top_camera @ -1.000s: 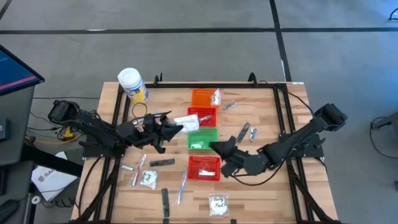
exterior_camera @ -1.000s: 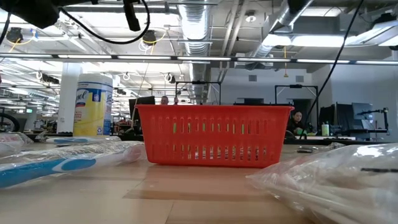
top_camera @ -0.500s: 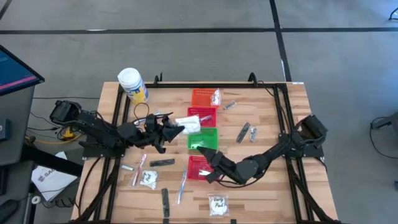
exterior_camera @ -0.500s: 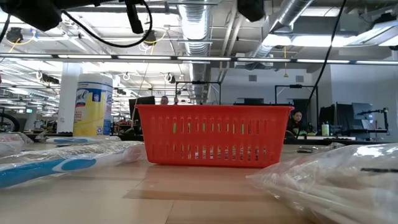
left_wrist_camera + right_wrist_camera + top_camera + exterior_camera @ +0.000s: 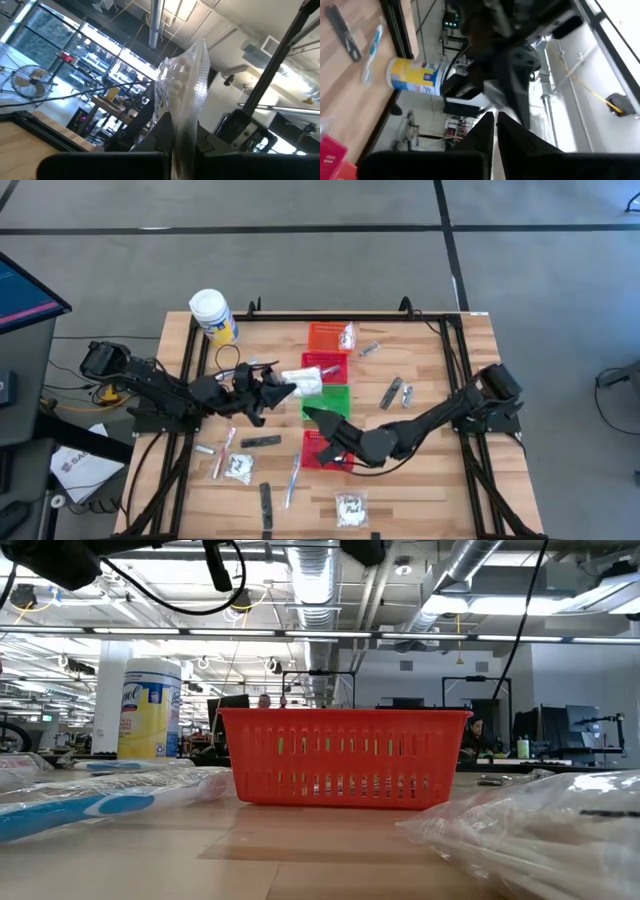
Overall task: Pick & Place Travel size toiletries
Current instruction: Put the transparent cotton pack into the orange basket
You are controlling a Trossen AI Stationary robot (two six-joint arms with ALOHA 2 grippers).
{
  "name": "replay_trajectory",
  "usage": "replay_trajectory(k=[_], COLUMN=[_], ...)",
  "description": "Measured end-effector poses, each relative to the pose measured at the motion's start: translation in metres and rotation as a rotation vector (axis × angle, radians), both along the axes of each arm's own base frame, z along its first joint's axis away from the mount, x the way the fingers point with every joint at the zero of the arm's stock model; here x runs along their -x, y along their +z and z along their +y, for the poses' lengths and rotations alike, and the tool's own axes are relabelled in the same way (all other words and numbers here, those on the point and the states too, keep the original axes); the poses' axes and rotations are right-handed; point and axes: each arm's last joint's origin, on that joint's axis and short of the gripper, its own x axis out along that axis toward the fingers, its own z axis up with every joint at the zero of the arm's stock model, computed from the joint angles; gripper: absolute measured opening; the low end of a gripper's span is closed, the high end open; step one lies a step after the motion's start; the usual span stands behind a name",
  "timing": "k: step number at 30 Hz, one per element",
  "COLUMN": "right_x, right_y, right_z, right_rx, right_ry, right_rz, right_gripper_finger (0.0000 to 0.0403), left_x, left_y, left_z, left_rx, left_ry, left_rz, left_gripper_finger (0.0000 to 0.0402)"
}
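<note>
Pale wooden planks form the desk [image 5: 430,480], edged by a black metal frame and set on a grey floor. At its centre the left pincer [image 5: 284,389] is clamped on a clear, crinkled sachet [image 5: 301,377] of white contents, holding it off the surface just beside a column of small mesh baskets; in the left wrist view the sachet [image 5: 184,95] stands up between the dark fingers. The right pincer [image 5: 310,413] hangs with its fingers pressed together and nothing between them, above the gap between the green basket [image 5: 335,398] and the red basket [image 5: 322,448] nearest the front; the right wrist view shows its tapered fingertips [image 5: 485,131] meeting. Farther back in the column sit a second red basket [image 5: 328,362] and an orange basket [image 5: 322,334], a sachet lying across the orange one's right edge. A white cylindrical jar [image 5: 213,316] with a yellow label stands at the desk's back left corner. Loose toiletries lie scattered flat: a white-filled sachet [image 5: 350,508] near the front edge, another sachet [image 5: 238,468] at front left, a slim toothbrush [image 5: 293,480], a dark flat strip [image 5: 266,505], and small silvery tubes [image 5: 391,391] to the right of the baskets. From desk height the front red basket [image 5: 342,756] shows slotted plastic walls.
</note>
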Motion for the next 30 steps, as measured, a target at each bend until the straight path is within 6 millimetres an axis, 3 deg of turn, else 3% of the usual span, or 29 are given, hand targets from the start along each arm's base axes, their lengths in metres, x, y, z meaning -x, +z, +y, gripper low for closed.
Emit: replay_trajectory(k=[6, 13, 19, 22, 26, 30], right_x=[0.001, 0.004, -0.003, -0.009, -0.015, -0.016], right_y=[0.011, 0.011, 0.012, 0.016, 0.018, 0.018], right_z=[0.015, 0.025, 0.007, -0.008, -0.025, -0.028], right_rx=[-0.025, -0.029, -0.021, -0.042, -0.062, -0.096], right_ry=[0.016, 0.027, -0.044, -0.1, -0.154, -0.165], right_rz=[0.022, 0.021, 0.017, -0.021, -0.052, -0.08], right_gripper_finger=[0.0023, 0.0104, 0.0198, 0.0227, 0.023, 0.0206], left_x=[0.001, 0.001, 0.001, 0.001, 0.001, 0.001], left_y=[0.001, 0.002, 0.003, 0.003, 0.003, 0.003], left_z=[-0.001, -0.001, -0.002, -0.002, -0.001, -0.001], left_rx=[0.0, 0.002, 0.009, 0.008, 0.009, 0.006], left_ry=[-0.027, -0.031, -0.057, -0.059, -0.055, -0.054], left_rz=[-0.018, -0.024, -0.035, -0.035, -0.036, -0.034], left_gripper_finger=[0.0004, 0.0004, 0.0004, 0.0004, 0.0003, 0.0004])
